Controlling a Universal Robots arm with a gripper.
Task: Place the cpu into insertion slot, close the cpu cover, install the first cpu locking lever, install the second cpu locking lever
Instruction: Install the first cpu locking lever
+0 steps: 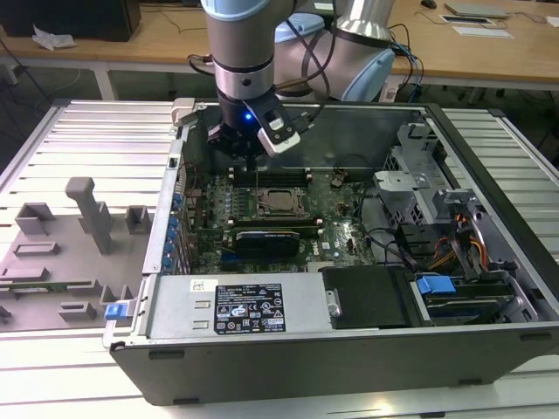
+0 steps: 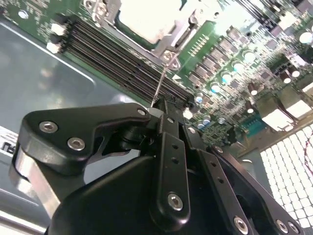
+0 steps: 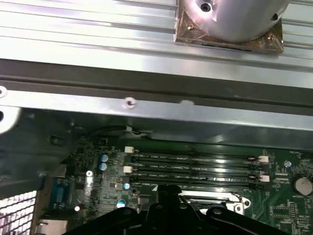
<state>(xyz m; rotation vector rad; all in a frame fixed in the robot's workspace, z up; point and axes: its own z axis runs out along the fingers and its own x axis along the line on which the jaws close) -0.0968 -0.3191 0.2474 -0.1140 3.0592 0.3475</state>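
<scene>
Silver wire of a cpu locking lever (image 2: 164,81) looks pushed by our gripper's (image 2: 157,108) pressed-together fingertips. Just beyond them, the cpu (image 2: 144,19) lies in the insertion slot (image 1: 265,203) under the cpu cover (image 2: 172,38). We judge lever installation underway, calling for a steady arc toward its catch.

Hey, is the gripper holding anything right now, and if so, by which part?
No, it looks empty: the gripper is shut and pushes against the free end of a thin metal locking lever, which stands up from beside the cpu.
</scene>
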